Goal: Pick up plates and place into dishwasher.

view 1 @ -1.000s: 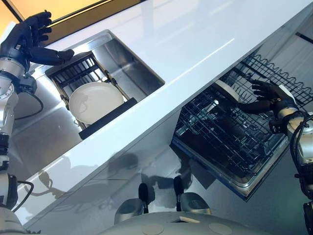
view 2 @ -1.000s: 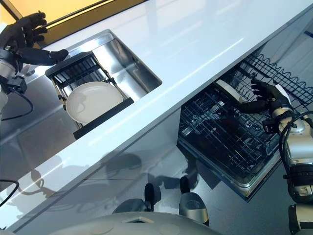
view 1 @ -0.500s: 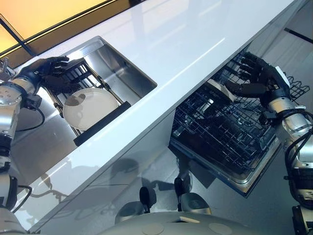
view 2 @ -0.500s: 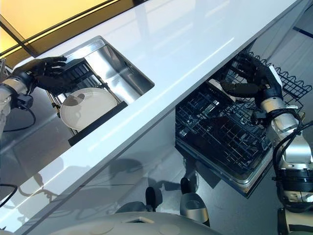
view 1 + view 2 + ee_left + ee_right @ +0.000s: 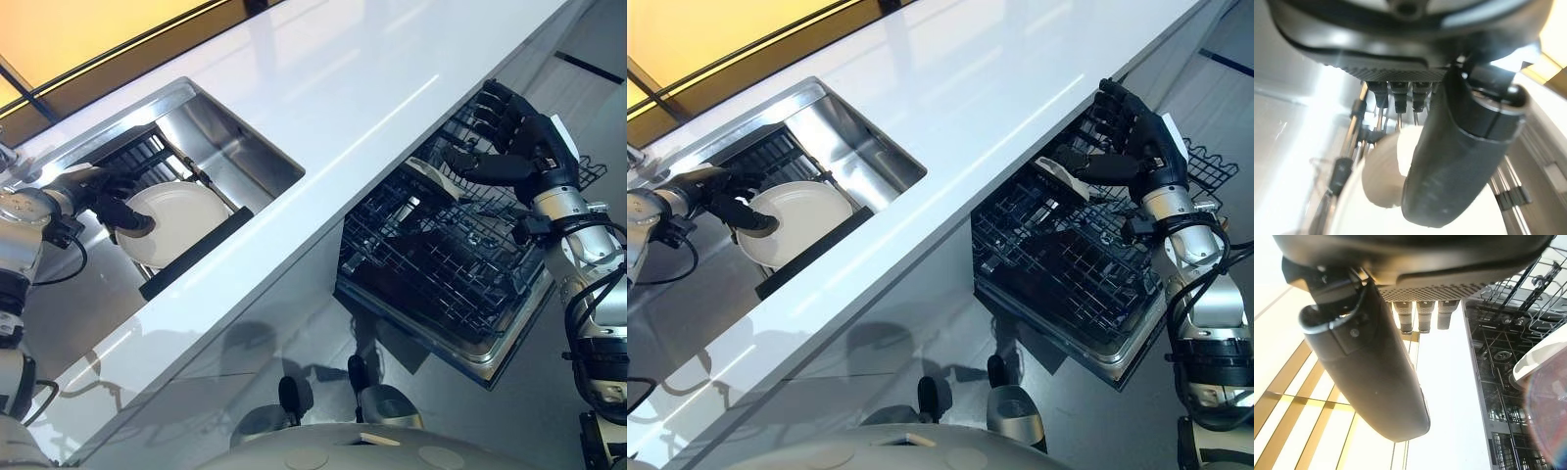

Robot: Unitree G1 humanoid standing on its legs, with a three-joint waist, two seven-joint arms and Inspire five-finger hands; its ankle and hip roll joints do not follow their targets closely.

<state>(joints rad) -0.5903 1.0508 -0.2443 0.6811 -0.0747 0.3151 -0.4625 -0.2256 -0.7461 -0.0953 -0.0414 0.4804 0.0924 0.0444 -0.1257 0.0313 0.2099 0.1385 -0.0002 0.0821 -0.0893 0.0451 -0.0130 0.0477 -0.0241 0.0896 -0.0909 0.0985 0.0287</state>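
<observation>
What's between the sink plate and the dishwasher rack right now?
In the left eye view, the bare white countertop runs between the plate in the sink rack and the dishwasher rack; nothing sits on that stretch.

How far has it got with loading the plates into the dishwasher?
One plate already stands in the dishwasher rack, with the right hand open above it. In hand: the left hand is at the edge of the white plate on the sink rack, thumb over its rim. Lifting and carrying that plate across remains.

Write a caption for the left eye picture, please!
Robot's left hand reaches onto the white plate in the sink rack; right hand hovers above the dishwasher rack.
</observation>
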